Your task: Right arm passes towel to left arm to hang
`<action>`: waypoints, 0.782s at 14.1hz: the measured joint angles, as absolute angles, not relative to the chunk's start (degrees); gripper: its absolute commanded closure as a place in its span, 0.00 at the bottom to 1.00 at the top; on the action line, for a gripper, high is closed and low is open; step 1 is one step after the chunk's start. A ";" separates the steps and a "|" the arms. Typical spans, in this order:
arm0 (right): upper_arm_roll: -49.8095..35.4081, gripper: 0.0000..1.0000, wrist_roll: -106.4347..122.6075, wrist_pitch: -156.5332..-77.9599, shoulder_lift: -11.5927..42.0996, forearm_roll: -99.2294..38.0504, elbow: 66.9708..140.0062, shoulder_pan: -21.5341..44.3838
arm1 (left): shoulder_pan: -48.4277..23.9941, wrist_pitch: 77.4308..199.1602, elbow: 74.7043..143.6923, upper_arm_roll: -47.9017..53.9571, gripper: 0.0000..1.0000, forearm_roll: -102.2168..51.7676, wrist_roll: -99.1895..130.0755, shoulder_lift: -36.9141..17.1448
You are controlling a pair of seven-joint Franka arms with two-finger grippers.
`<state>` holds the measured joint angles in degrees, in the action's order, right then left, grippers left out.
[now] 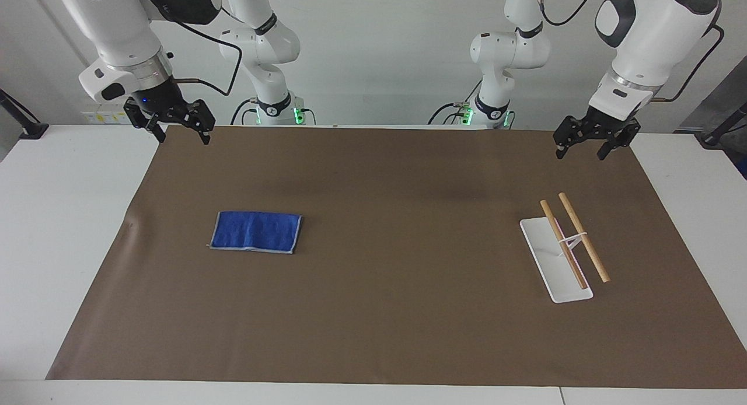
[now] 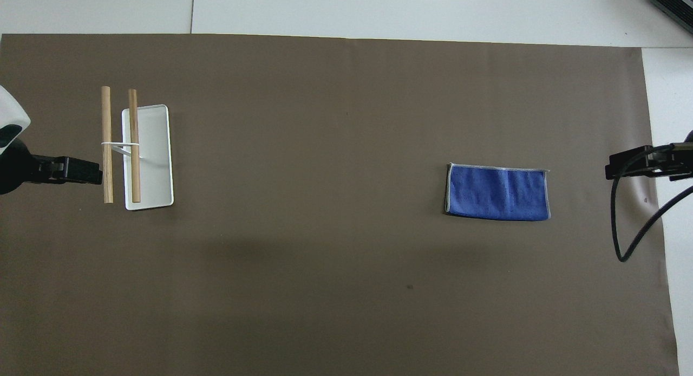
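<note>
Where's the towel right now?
The towel lies flat on the brown mat, toward the right arm's end of the table, untouched by either gripper.

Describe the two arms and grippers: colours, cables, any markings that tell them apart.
Both arms are glossy white jointed Frankas with dark joint caps and black two-finger grippers. The right arm carries a looping black cable. The left arm has a silver wrist ring above the left gripper.
</note>
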<state>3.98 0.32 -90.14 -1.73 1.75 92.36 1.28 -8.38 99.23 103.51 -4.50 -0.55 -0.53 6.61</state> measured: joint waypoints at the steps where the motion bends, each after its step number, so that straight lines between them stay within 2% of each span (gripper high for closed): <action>1: 3.98 0.00 0.23 -90.19 -1.73 1.75 92.37 1.28 | -8.38 99.23 103.51 -4.50 0.00 -0.55 -0.53 6.61; 11: 3.31 0.00 -3.60 -89.66 -1.85 1.72 93.09 1.36 | -8.38 99.23 103.51 -4.50 0.00 -0.55 -0.53 6.61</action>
<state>3.31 -3.60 -89.66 -1.85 1.72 93.09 1.36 -8.38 99.23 103.51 -4.50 -0.55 -0.53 6.61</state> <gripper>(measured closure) 0.000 0.000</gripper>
